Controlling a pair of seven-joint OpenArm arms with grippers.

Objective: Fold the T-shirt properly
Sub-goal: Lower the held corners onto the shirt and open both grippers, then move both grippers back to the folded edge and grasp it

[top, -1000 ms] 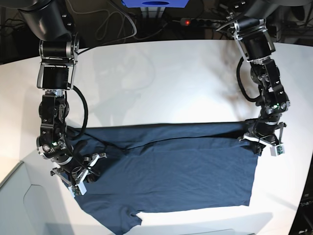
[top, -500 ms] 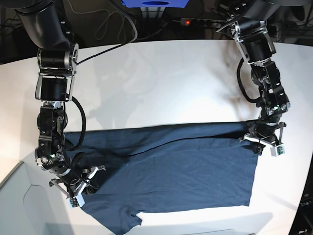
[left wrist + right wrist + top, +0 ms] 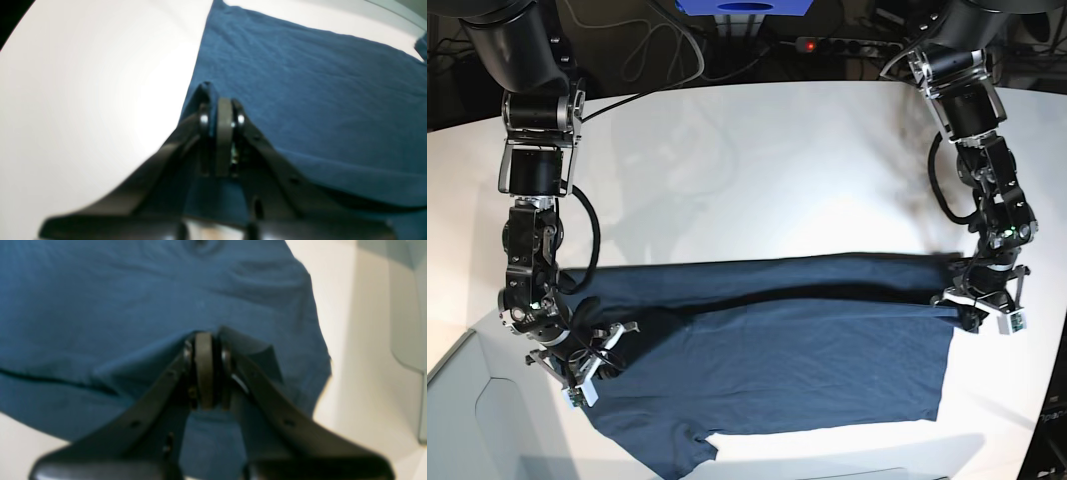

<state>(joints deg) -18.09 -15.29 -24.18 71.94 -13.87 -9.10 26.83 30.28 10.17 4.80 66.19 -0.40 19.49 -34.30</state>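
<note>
The dark navy T-shirt (image 3: 777, 350) lies spread across the front of the white table (image 3: 757, 170), with its far edge lifted into a long fold that casts a shadow line. My left gripper (image 3: 975, 308) is shut on the T-shirt's far right corner; in the left wrist view the fingertips (image 3: 220, 103) pinch a peak of blue cloth (image 3: 300, 76). My right gripper (image 3: 590, 357) is shut on the T-shirt at its left end; in the right wrist view the gripper (image 3: 204, 343) pinches a ridge of the cloth (image 3: 116, 296). A sleeve (image 3: 682, 450) sticks out at the front.
A grey bin (image 3: 462, 400) stands off the table's front left corner, and its wall (image 3: 408, 306) shows in the right wrist view. Cables and a power strip with a red light (image 3: 807, 45) lie behind the table. The table's right edge (image 3: 1052, 330) is close to my left gripper.
My left gripper has shifted a little to the right with the held edge; my right gripper has hardly moved. The T-shirt's far edge has followed and stretched into a straighter line.
</note>
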